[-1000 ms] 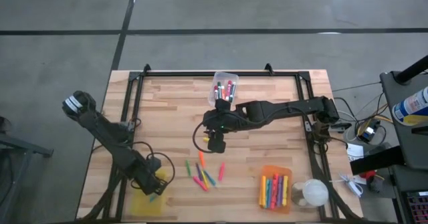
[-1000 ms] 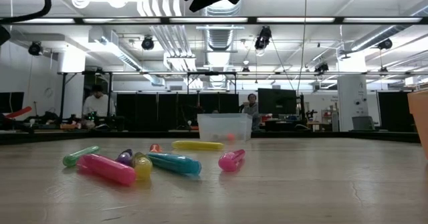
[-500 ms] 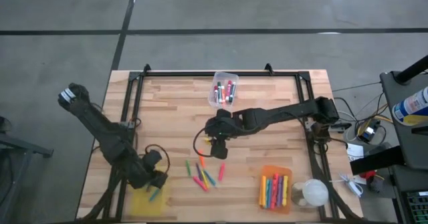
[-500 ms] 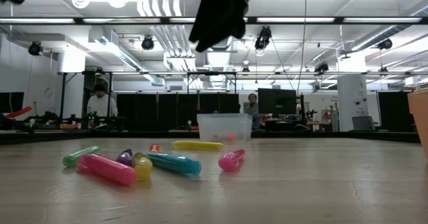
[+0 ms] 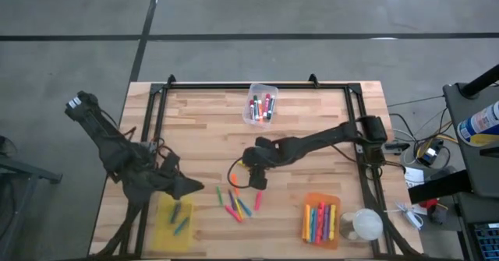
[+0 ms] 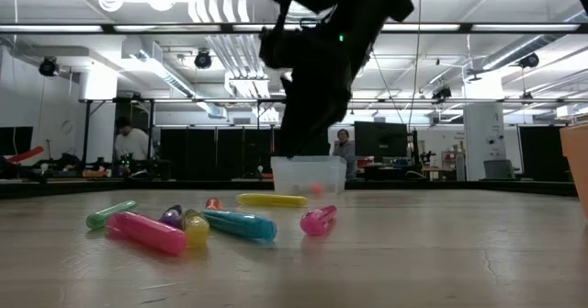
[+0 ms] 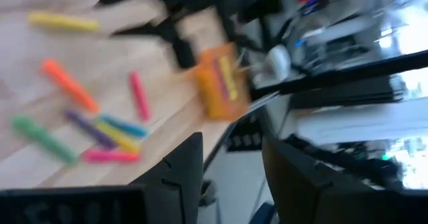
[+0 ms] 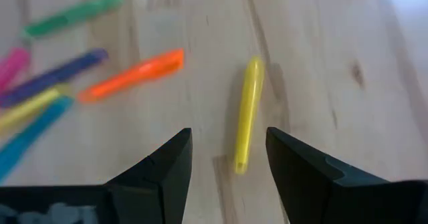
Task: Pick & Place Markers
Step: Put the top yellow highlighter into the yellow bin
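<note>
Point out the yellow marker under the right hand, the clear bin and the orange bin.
yellow marker (image 8: 247, 110): right wrist view, middle of its barrel.
clear bin (image 5: 271, 89): high view, its far right rim.
orange bin (image 5: 312, 198): high view, its far rim.

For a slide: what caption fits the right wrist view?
Open right gripper hovers over a yellow marker on the table.

From table height, the clear bin (image 6: 309, 174) is partly hidden behind the right arm (image 6: 326, 60). Beside the orange bin, the left wrist view smears the loose markers (image 7: 87, 124), so caps perhaps cannot be told.
</note>
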Tool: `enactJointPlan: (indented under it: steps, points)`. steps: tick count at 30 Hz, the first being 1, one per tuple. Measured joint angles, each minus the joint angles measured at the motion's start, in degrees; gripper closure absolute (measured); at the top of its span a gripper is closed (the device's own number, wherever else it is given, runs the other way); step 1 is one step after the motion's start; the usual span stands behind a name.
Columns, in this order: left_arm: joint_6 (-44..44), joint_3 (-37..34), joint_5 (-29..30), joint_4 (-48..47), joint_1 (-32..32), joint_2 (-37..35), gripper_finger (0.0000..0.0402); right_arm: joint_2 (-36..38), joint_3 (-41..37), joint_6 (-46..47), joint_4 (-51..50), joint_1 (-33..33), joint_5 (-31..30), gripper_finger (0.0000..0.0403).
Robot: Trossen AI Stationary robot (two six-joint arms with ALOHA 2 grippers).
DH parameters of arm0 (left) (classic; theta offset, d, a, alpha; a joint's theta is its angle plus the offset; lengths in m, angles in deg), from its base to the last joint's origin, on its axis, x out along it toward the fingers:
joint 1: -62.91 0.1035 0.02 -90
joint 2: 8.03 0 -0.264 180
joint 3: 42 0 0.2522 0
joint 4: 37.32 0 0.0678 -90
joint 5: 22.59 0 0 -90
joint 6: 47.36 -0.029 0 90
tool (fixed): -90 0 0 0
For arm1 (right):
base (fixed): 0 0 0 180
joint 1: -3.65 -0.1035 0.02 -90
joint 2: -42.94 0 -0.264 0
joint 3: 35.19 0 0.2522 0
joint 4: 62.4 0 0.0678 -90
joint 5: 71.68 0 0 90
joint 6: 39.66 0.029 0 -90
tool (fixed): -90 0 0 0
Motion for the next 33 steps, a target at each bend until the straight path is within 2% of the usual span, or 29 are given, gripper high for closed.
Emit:
enactJointPlan:
  steps: [6, 11, 19, 24, 30, 33]
  points:
    - [-6.9, 0.3, 4.2, 6.2, 0.0, -1.3, 0.0255, -3.9, -0.1, 0.3, 0.2, 0.8, 0.1, 0.0221]
    - [-7.3, 0.3, 4.9, 6.5, 0.0, -1.4, 0.0255, -5.3, -0.1, 2.3, 0.0, 2.1, 0.3, 0.0230]
    - [-7.3, 0.3, 5.4, 6.6, 0.0, -1.3, 0.0255, -7.5, 0.1, 2.3, 1.5, 4.4, 5.6, 0.0259]
    - [-7.4, 0.3, 5.4, 6.8, 0.0, -1.3, 0.0255, -7.5, 0.2, 2.2, 1.2, 4.4, 5.6, 0.0298]
    - [-10.2, 0.3, 5.5, 6.8, 0.0, -1.3, 0.0255, -7.6, 1.6, 2.2, 0.6, 4.4, 7.1, 0.0374]
    - [-10.8, 0.3, 5.5, 6.8, 0.0, -1.3, 0.0255, -7.7, 3.3, 2.5, -0.7, 4.3, 8.1, 0.0381]
